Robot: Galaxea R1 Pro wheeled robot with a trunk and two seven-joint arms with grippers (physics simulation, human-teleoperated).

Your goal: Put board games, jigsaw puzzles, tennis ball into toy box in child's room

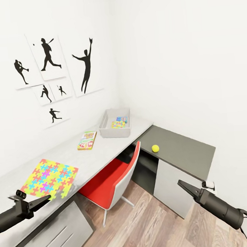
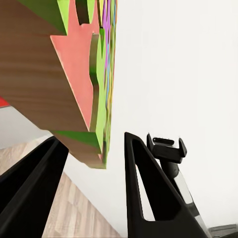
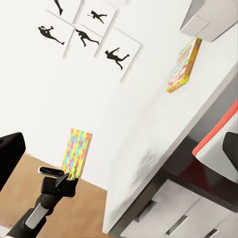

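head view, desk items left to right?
jigsaw puzzle → board game → toy box → tennis ball

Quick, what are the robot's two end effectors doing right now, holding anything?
Left end effector: closed on the edge of the jigsaw puzzle, holding it.
Right end effector: looks open and empty, out over the floor.
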